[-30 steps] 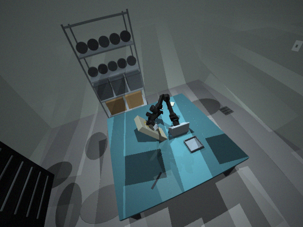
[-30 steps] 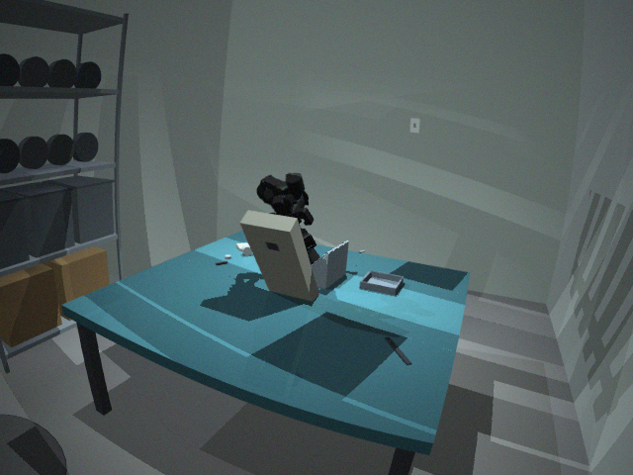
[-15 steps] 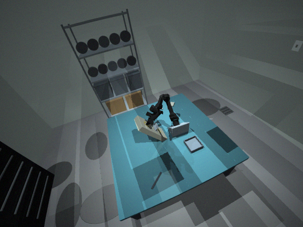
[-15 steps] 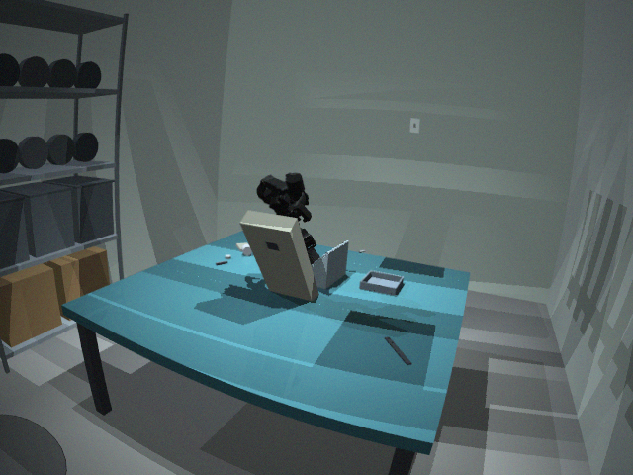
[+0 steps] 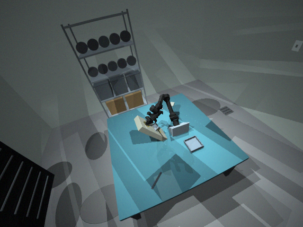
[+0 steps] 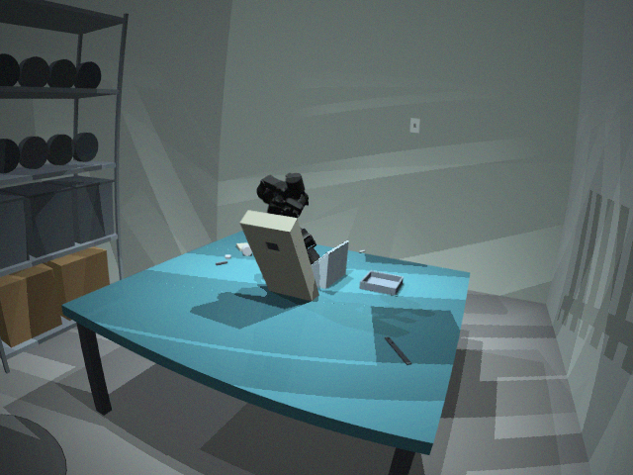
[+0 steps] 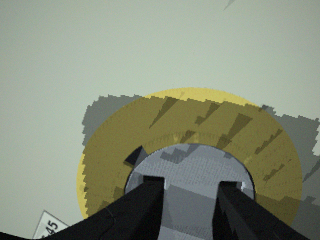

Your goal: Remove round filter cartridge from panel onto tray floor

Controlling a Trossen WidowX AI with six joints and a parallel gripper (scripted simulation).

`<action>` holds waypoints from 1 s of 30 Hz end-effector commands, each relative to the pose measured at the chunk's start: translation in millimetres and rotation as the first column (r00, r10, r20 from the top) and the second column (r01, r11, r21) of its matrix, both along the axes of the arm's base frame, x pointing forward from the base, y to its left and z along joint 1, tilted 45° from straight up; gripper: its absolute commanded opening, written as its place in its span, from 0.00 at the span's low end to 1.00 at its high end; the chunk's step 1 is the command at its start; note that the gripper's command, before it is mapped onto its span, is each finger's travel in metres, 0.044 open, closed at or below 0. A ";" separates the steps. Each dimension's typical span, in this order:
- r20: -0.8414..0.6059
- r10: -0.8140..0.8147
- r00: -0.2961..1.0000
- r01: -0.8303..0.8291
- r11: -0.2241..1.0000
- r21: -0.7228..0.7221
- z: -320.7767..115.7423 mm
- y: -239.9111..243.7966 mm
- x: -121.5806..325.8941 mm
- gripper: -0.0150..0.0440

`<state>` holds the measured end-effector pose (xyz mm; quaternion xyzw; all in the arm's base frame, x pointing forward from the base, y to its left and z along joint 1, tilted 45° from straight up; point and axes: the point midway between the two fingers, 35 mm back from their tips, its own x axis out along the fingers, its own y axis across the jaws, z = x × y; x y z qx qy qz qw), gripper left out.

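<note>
Item: my gripper (image 7: pixel 190 188), jaws clamped on the cartridge (image 7: pixel 190 180), seated in the yellow ring (image 7: pixel 220 127) of the panel (image 5: pixel 149 126). Risk: pulling before it unlocks, fingers slip out. Beyond: tray (image 5: pixel 193 144), well apart on the table (image 5: pixel 171 170).

A small white label (image 7: pixel 48 227) sits on the pale service panel (image 7: pixel 134 40), mostly cut off at the wrist view's lower edge. Only the digits "45" read; the rest is out of sight.
</note>
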<state>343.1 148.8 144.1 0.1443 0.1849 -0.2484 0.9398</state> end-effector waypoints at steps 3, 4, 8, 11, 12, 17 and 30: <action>0.076 -0.111 0.991 0.094 0.976 0.198 -3.7 -3.2 4.9 0.25; 0.087 -0.128 0.988 0.105 0.968 0.226 -3.7 -3.2 4.9 0.25; 0.125 -0.199 0.972 0.146 0.929 0.340 -3.8 -3.2 5.0 0.25; 0.148 -0.253 0.956 0.170 0.890 0.423 -3.8 -3.2 5.0 0.25; 0.154 -0.272 0.950 0.177 0.875 0.451 -3.8 -3.2 5.0 0.25; 0.177 -0.365 0.914 0.203 0.788 0.581 -3.7 -3.1 4.9 0.25; 0.173 -0.418 0.892 0.216 0.730 0.648 0.7 5.5 -7.2 0.25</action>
